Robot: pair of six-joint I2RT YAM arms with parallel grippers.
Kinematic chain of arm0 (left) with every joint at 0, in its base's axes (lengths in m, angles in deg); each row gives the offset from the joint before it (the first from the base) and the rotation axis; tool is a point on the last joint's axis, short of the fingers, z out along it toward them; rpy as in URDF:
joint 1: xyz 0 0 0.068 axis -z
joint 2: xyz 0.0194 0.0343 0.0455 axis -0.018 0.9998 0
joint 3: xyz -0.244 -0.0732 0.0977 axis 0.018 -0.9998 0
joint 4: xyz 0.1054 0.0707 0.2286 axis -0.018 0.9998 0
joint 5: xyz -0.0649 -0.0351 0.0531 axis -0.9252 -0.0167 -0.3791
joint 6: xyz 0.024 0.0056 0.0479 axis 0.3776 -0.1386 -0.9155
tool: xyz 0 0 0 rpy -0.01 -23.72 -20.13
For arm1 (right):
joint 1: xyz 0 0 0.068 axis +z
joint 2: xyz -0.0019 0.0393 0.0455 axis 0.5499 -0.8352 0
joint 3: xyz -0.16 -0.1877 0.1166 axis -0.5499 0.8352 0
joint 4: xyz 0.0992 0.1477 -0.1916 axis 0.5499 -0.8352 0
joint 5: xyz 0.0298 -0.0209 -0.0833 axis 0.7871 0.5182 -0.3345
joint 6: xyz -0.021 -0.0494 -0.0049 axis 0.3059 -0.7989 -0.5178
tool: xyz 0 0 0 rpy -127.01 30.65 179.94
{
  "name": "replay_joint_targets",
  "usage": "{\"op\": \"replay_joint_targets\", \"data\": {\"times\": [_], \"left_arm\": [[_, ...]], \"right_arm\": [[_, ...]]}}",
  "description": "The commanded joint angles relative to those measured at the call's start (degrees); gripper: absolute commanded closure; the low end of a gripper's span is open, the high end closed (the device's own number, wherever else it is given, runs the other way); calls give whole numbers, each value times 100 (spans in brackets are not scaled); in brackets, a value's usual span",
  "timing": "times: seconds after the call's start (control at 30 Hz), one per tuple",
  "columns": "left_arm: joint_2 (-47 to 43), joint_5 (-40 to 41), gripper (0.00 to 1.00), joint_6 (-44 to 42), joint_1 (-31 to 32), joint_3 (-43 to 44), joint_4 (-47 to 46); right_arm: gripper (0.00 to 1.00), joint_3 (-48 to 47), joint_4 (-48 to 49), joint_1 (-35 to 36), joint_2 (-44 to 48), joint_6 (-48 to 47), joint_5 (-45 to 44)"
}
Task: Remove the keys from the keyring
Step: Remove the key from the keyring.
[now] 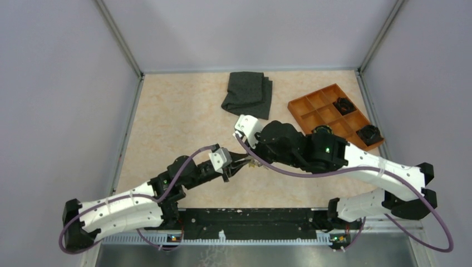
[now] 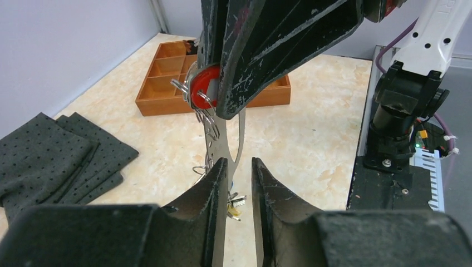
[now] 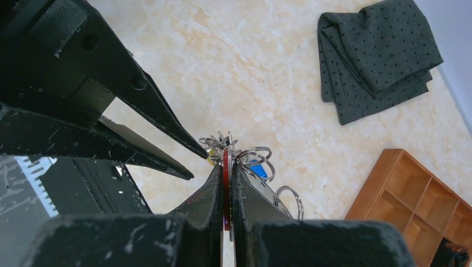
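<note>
Right hand (image 3: 228, 170) pinching red key (image 2: 203, 89); left hand (image 2: 239, 168) slightly spread beside keyring (image 2: 220, 142).

Keys (image 3: 257, 168) mid-table; cloth (image 1: 247, 93), tray (image 1: 328, 114) behind.

The cloth (image 1: 247, 94) lies at the table's (image 1: 178, 128) far edge, tray (image 1: 311, 113) right of it (clumps (image 1: 344, 104) inside), keys (image 1: 255, 163) nearer, mid-table.

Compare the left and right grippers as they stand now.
The right gripper is shut on a red key head; the left gripper has its jaws slightly apart. In the top view the left gripper reaches in from the left, the right gripper from the right. Both are black and meet at the keyring.
</note>
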Motion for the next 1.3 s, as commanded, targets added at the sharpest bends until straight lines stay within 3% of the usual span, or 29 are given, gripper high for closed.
{"op": "replay_joint_targets", "data": {"times": [0.0,1.27], "left_arm": [[38,28,70,104,21,-62,-610],[-95,713,66,82,20,-70,-851]], "right_arm": [[100,-341,45,-50,-111,-76,-95],[100,-598,26,-47,-392,-17,-39]]}}
